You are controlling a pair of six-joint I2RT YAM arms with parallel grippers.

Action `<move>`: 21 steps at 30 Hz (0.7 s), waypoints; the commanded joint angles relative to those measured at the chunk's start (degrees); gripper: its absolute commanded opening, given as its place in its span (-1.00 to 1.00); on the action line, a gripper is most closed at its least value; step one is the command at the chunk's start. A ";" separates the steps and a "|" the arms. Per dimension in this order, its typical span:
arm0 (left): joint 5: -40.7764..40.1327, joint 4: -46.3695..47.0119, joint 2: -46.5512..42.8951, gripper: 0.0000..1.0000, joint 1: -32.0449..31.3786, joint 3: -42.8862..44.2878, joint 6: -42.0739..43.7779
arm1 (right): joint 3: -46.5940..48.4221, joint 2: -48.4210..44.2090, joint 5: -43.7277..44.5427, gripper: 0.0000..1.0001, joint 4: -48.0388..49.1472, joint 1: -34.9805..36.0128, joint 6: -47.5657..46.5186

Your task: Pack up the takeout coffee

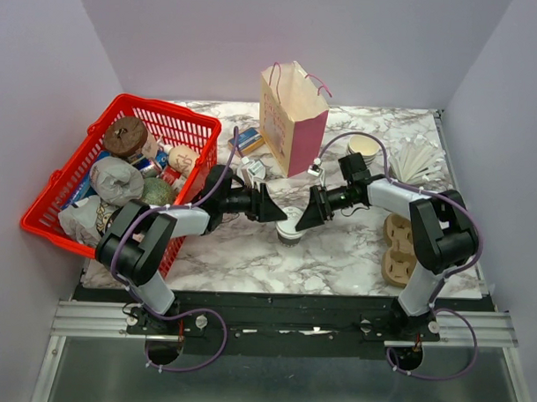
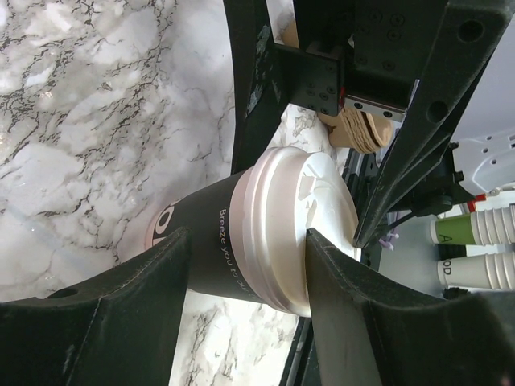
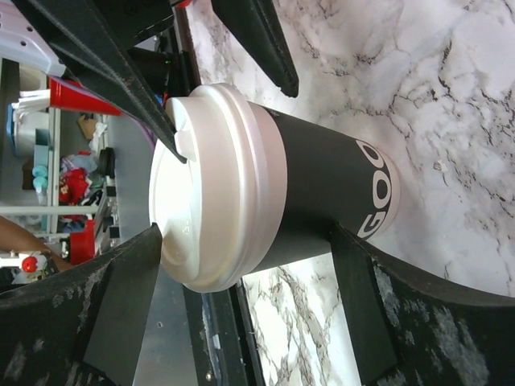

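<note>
The takeout coffee (image 1: 290, 226) stands upright on the marble table (image 1: 337, 265), a dark cup under a white lid (image 2: 322, 201). Both arms reach it from opposite sides, each with one finger above the other. My left gripper (image 1: 280, 210) has its upper fingertip (image 2: 315, 241) on the lid's near rim and its lower one against the dark wall (image 2: 217, 241). My right gripper (image 1: 303, 215) straddles the cup (image 3: 322, 185) with its jaws spread wider, its upper fingertip (image 3: 149, 241) level with the lid top.
A pink and cream paper bag (image 1: 293, 122) stands open behind the cup. A red basket (image 1: 166, 109) full of goods fills the left side. Tan round pieces (image 1: 397, 250), a cup stack (image 1: 366, 147) and white straws (image 1: 420, 158) lie on the right.
</note>
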 commanded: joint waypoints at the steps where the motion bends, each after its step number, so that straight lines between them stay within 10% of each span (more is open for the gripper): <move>1: -3.67 -6.12 2.26 0.29 0.36 -0.75 4.43 | -2.33 0.98 7.92 0.81 1.42 2.72 -1.59; 21: 1.87 -6.64 3.24 0.32 2.91 4.25 5.22 | -2.60 -4.74 8.29 0.88 2.39 7.11 -6.60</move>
